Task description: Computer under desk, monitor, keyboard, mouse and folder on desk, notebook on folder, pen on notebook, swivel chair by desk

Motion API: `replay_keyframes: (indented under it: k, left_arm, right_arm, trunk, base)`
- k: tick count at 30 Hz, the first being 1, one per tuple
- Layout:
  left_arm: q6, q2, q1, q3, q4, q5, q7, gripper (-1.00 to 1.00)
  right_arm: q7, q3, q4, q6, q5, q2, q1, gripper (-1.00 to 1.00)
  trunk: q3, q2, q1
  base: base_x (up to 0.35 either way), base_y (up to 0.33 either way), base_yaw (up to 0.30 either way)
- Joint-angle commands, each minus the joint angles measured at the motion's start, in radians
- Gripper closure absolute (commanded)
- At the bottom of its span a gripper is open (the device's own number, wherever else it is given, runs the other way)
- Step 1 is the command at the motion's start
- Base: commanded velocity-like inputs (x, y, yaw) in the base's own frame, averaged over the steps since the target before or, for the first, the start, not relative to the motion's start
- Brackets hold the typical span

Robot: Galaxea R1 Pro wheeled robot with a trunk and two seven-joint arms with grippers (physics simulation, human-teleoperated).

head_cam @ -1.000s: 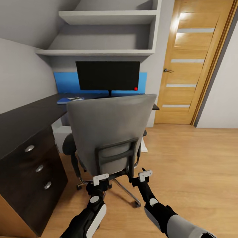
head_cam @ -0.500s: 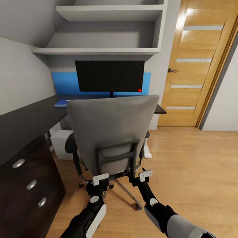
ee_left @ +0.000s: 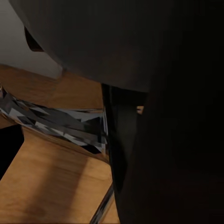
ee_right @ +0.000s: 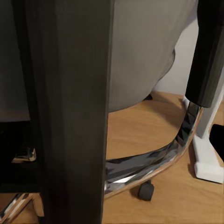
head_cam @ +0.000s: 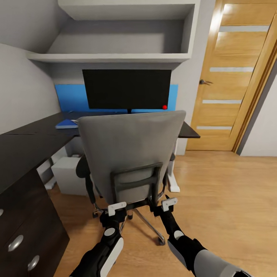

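The grey swivel chair (head_cam: 130, 150) stands right in front of me with its back toward me, facing the dark desk (head_cam: 34, 134). My left gripper (head_cam: 116, 212) and right gripper (head_cam: 166, 206) sit at the lower corners of its black back frame, shut on it, with their fingertips hidden. Close up, the right wrist view shows the frame bar (ee_right: 70, 116) and a chrome leg (ee_right: 154, 163). The black monitor (head_cam: 127, 89) stands on the desk. A flat blue item (head_cam: 66, 124) lies on the desk to its left. The white computer (head_cam: 67, 175) sits under the desk. The chair back hides the desk in front of the monitor.
A dark drawer unit (head_cam: 23, 234) joins the desk at the lower left. Grey shelves (head_cam: 111, 57) hang above the monitor. A wooden door (head_cam: 231, 77) is at the right, with open wooden floor (head_cam: 223, 200) before it.
The camera has moved forward toward the desk; monitor and desk look closer and the drawers have slid off to the lower left. The chair keeps the same place against both grippers.
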Motion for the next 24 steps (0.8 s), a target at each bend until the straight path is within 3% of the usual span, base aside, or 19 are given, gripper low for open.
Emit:
replay_keyframes:
  k: [1, 24]
  left_arm:
    - [0.005, 0.001, -0.001, -0.004, -0.002, 0.004, 0.007, -1.00]
    - [0.006, 0.002, -0.001, -0.004, -0.002, 0.004, 0.007, -1.00]
  right_arm:
    - [-0.007, 0.007, 0.001, -0.004, -0.007, 0.000, -0.001, -1.00]
    - [-0.007, 0.006, 0.006, -0.004, -0.007, -0.002, -0.001, -1.00]
  trunk:
    - [-0.001, 0.000, 0.000]
    - [-0.001, 0.000, 0.000]
  base:
    - [0.321, 0.000, 0.000]
    - [0.320, 0.000, 0.000]
